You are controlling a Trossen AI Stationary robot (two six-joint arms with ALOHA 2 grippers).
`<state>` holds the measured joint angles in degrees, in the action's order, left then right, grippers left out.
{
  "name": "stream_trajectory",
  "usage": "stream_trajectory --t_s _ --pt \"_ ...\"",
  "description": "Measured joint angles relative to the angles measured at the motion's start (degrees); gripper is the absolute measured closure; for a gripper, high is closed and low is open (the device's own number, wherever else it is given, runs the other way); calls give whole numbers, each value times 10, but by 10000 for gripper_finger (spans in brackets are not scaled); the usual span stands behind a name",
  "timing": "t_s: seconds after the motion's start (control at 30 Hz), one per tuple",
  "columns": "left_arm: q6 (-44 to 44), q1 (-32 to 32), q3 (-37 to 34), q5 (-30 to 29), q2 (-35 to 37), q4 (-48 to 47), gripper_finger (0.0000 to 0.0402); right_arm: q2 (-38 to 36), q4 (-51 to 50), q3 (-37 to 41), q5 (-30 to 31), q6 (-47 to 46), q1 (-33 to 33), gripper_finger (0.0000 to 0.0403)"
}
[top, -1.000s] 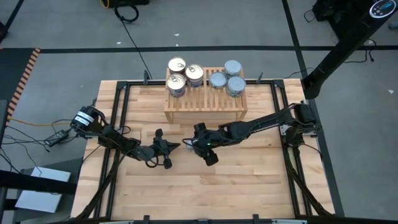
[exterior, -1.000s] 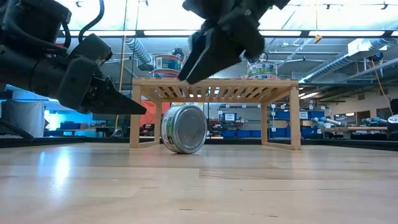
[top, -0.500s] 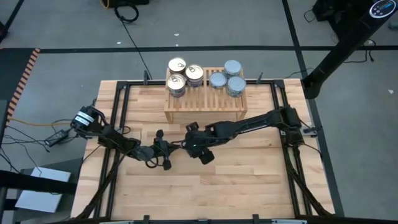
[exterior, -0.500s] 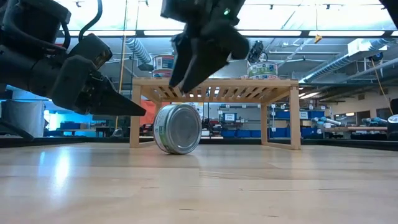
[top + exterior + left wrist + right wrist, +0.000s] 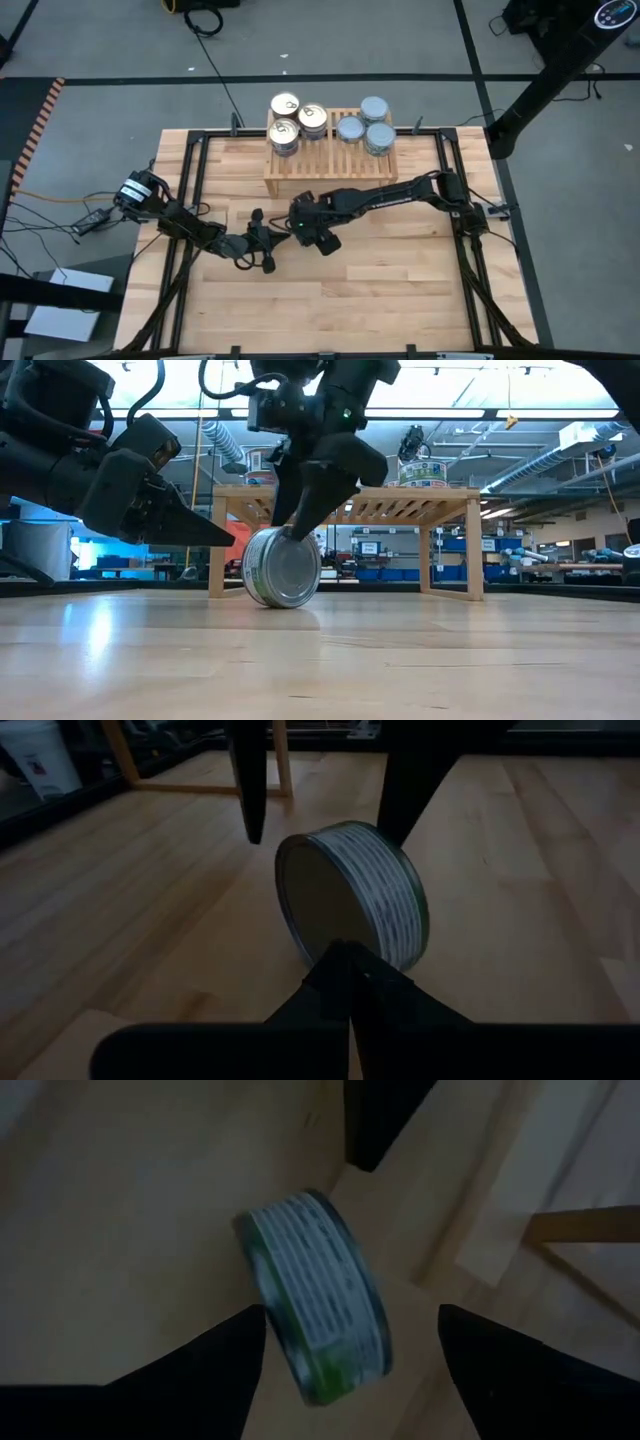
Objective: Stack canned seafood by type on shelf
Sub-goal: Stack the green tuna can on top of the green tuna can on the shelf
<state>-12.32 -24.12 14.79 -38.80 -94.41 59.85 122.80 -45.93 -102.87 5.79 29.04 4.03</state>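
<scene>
Plank tabletop [image 5: 400, 290] under both arms, with the shelf [image 5: 330, 165] at its far edge carrying gold-topped tins [image 5: 285, 105] on one side and silver-topped tins [image 5: 374, 108] on the other. I see one loose tin [image 5: 282, 567] standing on its edge on the table in front of the shelf, its axis level. My right gripper [image 5: 300, 520] hangs right over it, fingers spread wide, holding nothing, one tip touching the rim. From above, the arm hides this tin. My left gripper [image 5: 215, 532], pinched shut and empty, points at the tin's flat face from just beside it. I judge the right one nearer for the grab. The shelf legs stand behind, clear of it.
</scene>
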Motion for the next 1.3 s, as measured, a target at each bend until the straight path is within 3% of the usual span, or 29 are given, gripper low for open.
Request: stream_trajectory --t_s 0.23,0.6,1.3 --pt "0 0 0 1 0 0 397 0 -5 0 -53 -10 -13 119" --pt "-1 0 0 1 0 0 396 0 -8 1 -56 -10 -14 169" --pt "-1 0 1 22 0 0 396 29 -43 -13 -52 -35 -23 197"
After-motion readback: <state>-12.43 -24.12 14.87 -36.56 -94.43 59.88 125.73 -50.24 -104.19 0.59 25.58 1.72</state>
